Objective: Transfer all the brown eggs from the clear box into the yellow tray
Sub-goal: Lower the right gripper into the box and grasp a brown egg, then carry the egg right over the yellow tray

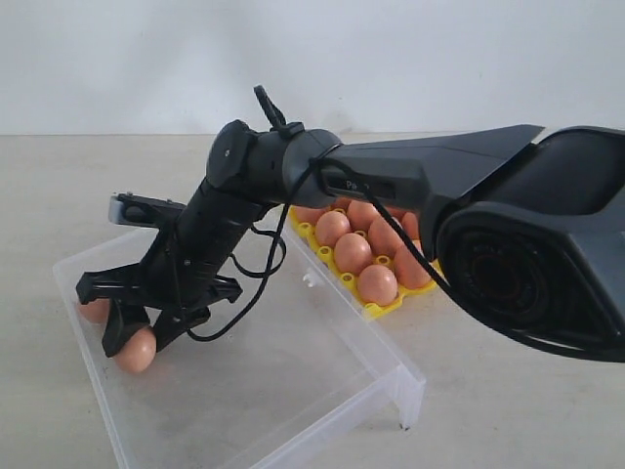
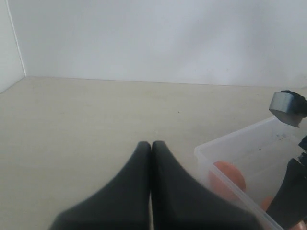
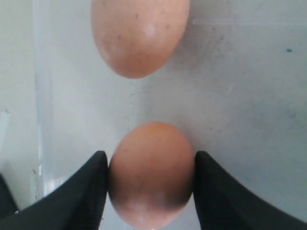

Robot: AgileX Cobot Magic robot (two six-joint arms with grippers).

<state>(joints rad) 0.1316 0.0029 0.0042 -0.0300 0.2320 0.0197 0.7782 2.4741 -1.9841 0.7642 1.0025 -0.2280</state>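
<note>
Matte black right arm (image 1: pixel 391 181), rounded at the joint and trailing thin black cables (image 1: pixel 266 103), ends in a gripper (image 3: pixel 151 189) with tapered black fingers (image 3: pixel 81 196).

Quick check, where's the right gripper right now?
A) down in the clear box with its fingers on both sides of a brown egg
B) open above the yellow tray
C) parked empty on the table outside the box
A: the right gripper has its fingers against both sides of a brown egg, low over the floor of the clear box.
</note>
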